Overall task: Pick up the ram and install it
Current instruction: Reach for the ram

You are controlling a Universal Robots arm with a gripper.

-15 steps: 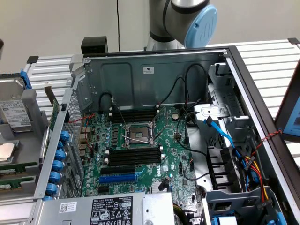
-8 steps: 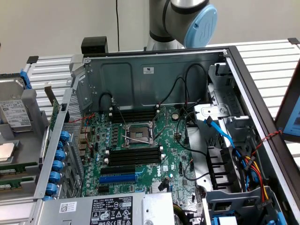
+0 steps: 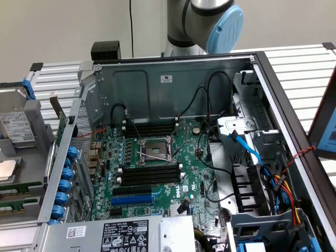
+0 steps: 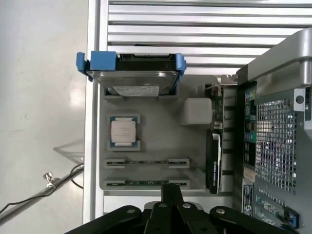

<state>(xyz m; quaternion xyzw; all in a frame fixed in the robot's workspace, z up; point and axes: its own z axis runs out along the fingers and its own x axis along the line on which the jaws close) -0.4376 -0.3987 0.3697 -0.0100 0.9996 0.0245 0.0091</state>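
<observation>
Slatted desk (image 3: 294, 68) carries a gray tray (image 4: 161, 141) at the exterior view's left edge; we see jaws pressed together, empty, near its ram (image 4: 146, 183).

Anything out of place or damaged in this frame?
Nothing stands out. On the grey tray, both ram sticks sit straight in their holders, the processor sits square in its recess, and the hard drive rests in its blue bracket.

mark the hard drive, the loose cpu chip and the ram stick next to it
hard drive (image 4: 130, 80): wrist view, middle of its metal casing.
cpu chip (image 4: 122, 132): wrist view, middle of its silver lid.
ram stick (image 4: 145, 162): wrist view, middle of its thin green edge.
</observation>
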